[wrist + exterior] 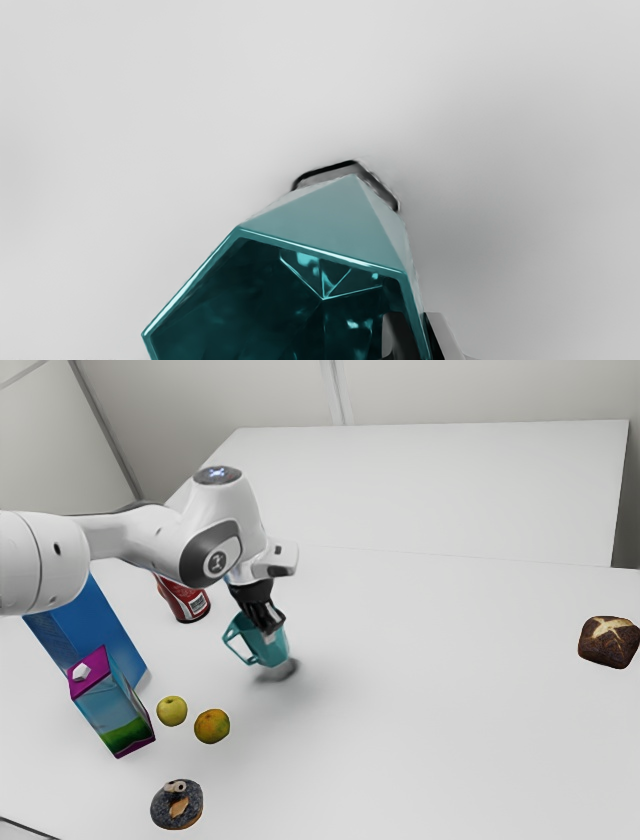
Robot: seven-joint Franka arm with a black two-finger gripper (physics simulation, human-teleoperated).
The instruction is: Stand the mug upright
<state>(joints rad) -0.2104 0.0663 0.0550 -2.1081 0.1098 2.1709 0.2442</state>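
A broad stretch of the surface (430, 690) gives the gripper (268, 626) a way between the mug (268, 648) and the bread (608, 645). Toward the exterior view's left, the can (188, 603), tall blue box (85, 615) and carton (113, 705) stand in the way. The apple (172, 711), orange (212, 726) and donut (177, 807) are lower obstacles, with a narrow gap between apple and orange.

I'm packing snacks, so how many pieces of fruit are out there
2: the yellow fruit beside the carton, and the greenish-orange fruit next to it. The blue box may hide others.
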